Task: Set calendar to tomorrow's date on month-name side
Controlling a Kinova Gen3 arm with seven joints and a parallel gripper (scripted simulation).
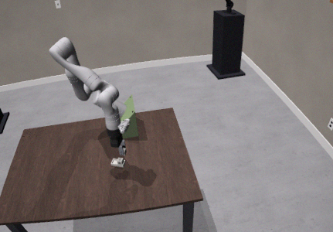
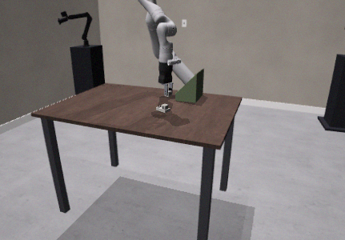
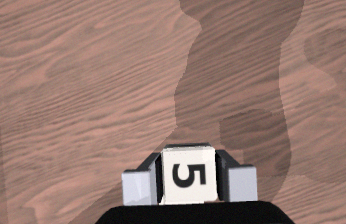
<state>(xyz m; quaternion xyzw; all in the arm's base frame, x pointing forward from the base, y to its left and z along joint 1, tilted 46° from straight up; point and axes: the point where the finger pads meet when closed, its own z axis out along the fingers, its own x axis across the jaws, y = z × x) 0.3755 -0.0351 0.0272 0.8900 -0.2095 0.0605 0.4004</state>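
Note:
My gripper [image 1: 123, 151] [image 2: 168, 93] [image 3: 188, 168] is shut on a white cube [image 3: 188, 172], held between the two fingertips above the table. In the wrist view the cube's face toward the camera shows a black 5, turned on its side. The small white tray [image 1: 114, 164] [image 2: 159, 109] rests on the table, in front of and below the gripper in the top view. One other cube [image 1: 120, 159] [image 2: 165, 106] sits in it toward one end. That cube's digit and the month's name are too small to read. The tray is out of the wrist view.
A green wedge-shaped block [image 1: 131, 125] [image 2: 189, 93] stands on the table [image 1: 58, 174] [image 2: 100, 106] behind the tray, close to the arm. Shadows of the arm fall across the table around the tray.

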